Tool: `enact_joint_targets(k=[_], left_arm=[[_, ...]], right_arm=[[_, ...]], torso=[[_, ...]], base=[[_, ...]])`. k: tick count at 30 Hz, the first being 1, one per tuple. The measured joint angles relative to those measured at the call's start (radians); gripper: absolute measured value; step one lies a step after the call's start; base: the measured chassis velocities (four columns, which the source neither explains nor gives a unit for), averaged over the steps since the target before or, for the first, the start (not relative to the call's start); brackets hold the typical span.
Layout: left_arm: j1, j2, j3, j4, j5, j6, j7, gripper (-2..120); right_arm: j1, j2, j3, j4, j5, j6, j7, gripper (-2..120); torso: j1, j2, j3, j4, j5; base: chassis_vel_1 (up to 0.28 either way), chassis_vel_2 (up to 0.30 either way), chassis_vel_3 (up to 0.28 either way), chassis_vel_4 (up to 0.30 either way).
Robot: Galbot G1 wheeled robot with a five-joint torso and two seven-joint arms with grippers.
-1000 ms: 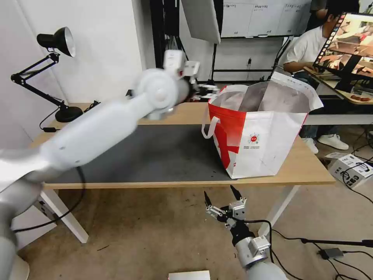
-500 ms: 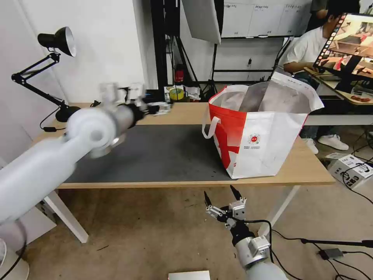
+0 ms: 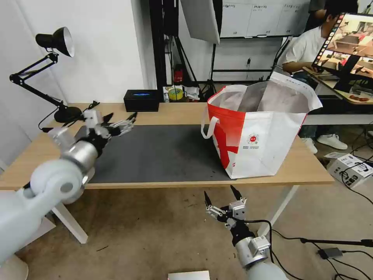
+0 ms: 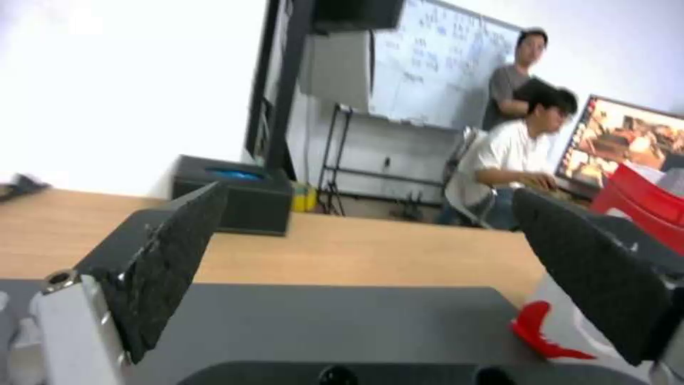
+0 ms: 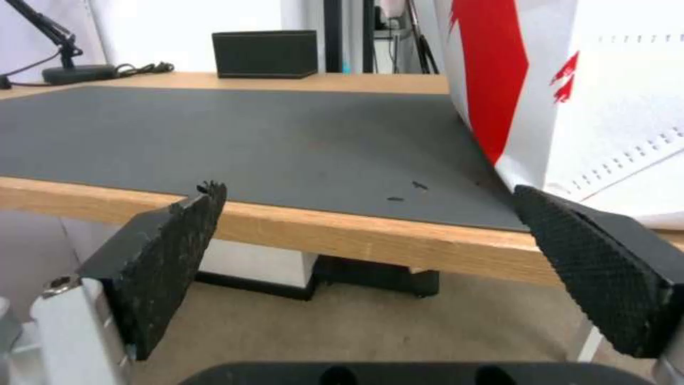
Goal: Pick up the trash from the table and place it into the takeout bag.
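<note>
The left gripper hangs over the near-left corner of the dark grey mat, fingers spread wide with nothing between them, pointing across the table toward the small black box at the back edge. From the left wrist camera both textured pads frame bare mat and light wood, jaws released, the box sitting just past them.

The takeout bag stands upright on the right half of the table, mouth gaping, silver lining on show, a white loop handle drooping on its red side. No telling what lies at the bottom; the inside is out of sight from up here.

The right gripper waits low, in front of the table's front edge and below it, fingers parted and empty. Its wrist camera looks along the mat with the bag's red-and-white wall close on one side, and a few dark specks lying on the mat near the bag.

The black desk lamp is perched at the far left corner
</note>
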Motion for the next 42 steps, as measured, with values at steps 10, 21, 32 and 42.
enact_joint_targets(k=[10, 21, 32, 42], left_arm=[[0.299, -0.154, -0.206, 0.051, 0.211, -0.269, 0.12, 100], [0.583, -0.413, -0.371, 0.07, 0.479, -0.321, 0.188, 100], [0.69, -0.523, -0.396, 0.082, 0.57, -0.306, 0.202, 100], [0.711, -0.537, -0.396, 0.089, 0.568, -0.281, 0.226, 100]], right_arm=[[0.0, 0.0, 0.0, 0.0, 0.0, 0.0, 0.0, 100], [0.0, 0.0, 0.0, 0.0, 0.0, 0.0, 0.0, 100], [0.0, 0.0, 0.0, 0.0, 0.0, 0.0, 0.0, 100], [0.0, 0.0, 0.0, 0.0, 0.0, 0.0, 0.0, 100]], torso=[[0.0, 0.0, 0.0, -0.0002, -0.0001], [0.0, 0.0, 0.0, -0.0002, 0.0003], [0.0, 0.0, 0.0, -0.0002, 0.0002], [0.0, 0.0, 0.0, -0.0003, 0.0001]], base=[[0.0, 0.0, 0.0, 0.0], [0.0, 0.0, 0.0, 0.0], [0.0, 0.0, 0.0, 0.0], [0.0, 0.0, 0.0, 0.0]])
